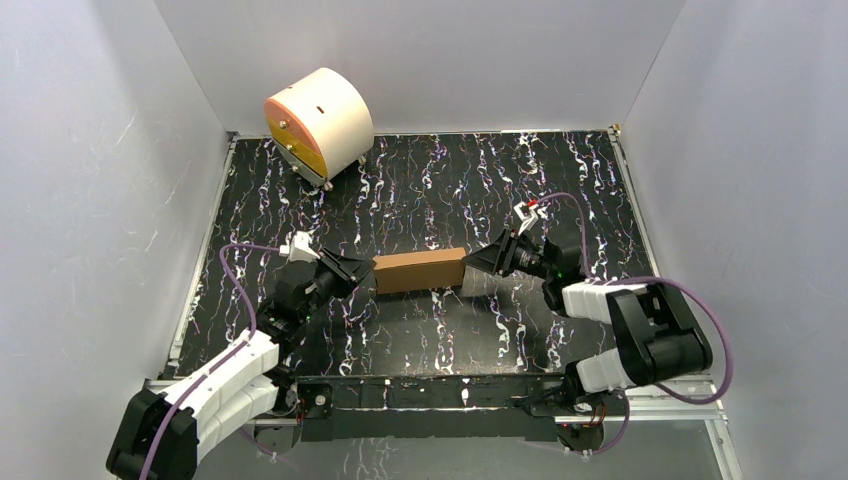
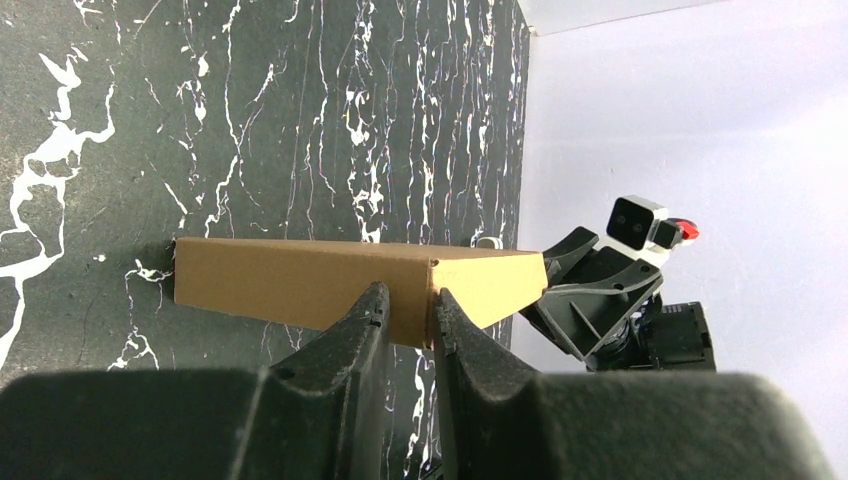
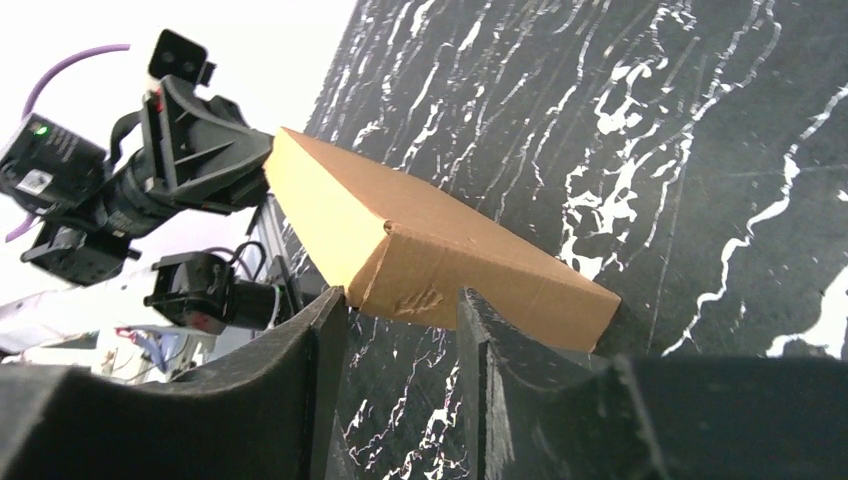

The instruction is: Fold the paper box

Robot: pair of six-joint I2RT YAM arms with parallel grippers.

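Black marble table with white walls fills the top view. One brown box, already folded shut, sits in the middle between two claws. The left claw is narrow and pinches the box's left end; its wrist view shows the edge between both fingers. The right claw has its fingers apart around the other end, and no view shows if they squeeze. Only the top view shows one cream drum in the far left corner.
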